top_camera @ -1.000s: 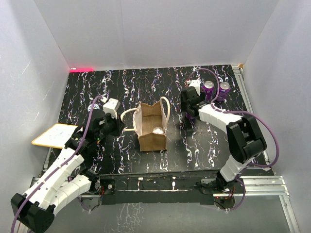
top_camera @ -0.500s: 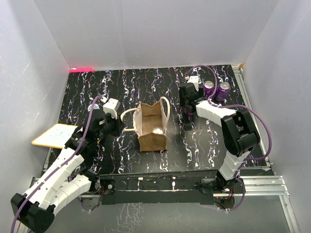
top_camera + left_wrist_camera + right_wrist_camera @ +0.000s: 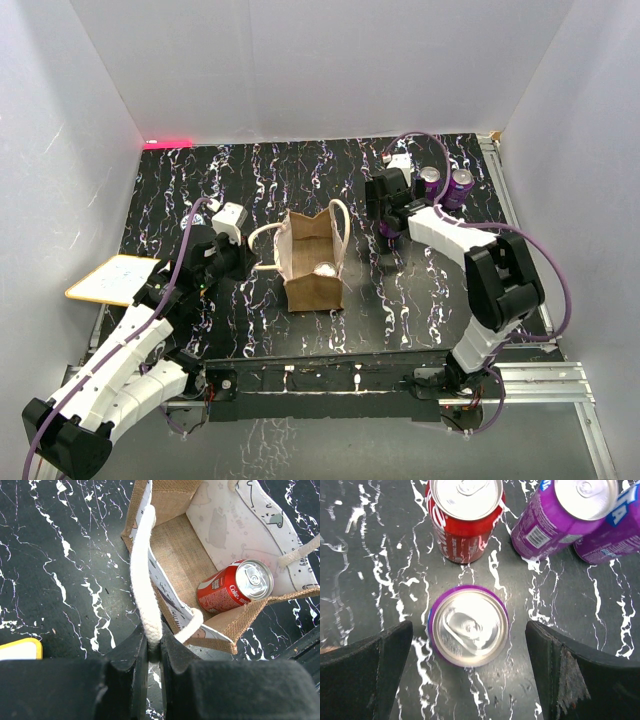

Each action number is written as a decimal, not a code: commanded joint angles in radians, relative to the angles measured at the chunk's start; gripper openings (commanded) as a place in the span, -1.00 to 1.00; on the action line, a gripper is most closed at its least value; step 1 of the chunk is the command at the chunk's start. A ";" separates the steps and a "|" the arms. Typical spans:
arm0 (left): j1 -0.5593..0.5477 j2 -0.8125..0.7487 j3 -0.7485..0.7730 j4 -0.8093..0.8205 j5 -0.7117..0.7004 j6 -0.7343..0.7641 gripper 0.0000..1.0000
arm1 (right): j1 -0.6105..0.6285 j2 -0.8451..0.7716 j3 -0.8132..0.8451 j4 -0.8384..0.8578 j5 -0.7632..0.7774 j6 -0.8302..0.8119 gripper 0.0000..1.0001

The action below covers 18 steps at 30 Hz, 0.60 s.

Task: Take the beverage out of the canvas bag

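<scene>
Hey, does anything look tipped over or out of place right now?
No, the red can in the canvas bag stands upright in a corner. Nothing spilled or damaged shows.

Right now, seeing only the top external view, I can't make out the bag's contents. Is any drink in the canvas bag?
Observer: Yes. The left wrist view shows one red can inside the canvas bag, silver top showing.
Operator: What is the left arm doing there?
Observer: The left gripper is shut on the bag's cream handle.
Operator: And the right side?
Observer: The right gripper is open, straddling a standing purple can with a gap on each side.
</scene>
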 commanded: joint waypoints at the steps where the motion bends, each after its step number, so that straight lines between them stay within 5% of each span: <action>1: 0.006 -0.008 -0.006 0.006 0.002 0.005 -1.00 | -0.004 -0.184 -0.114 -0.003 -0.051 0.072 0.98; 11: 0.008 0.001 -0.007 0.010 0.014 0.005 -1.00 | -0.005 -0.578 -0.517 0.048 -0.264 0.193 0.98; 18: 0.008 -0.002 -0.007 0.009 0.012 0.005 -1.00 | -0.004 -0.680 -0.443 -0.004 -0.413 0.188 0.98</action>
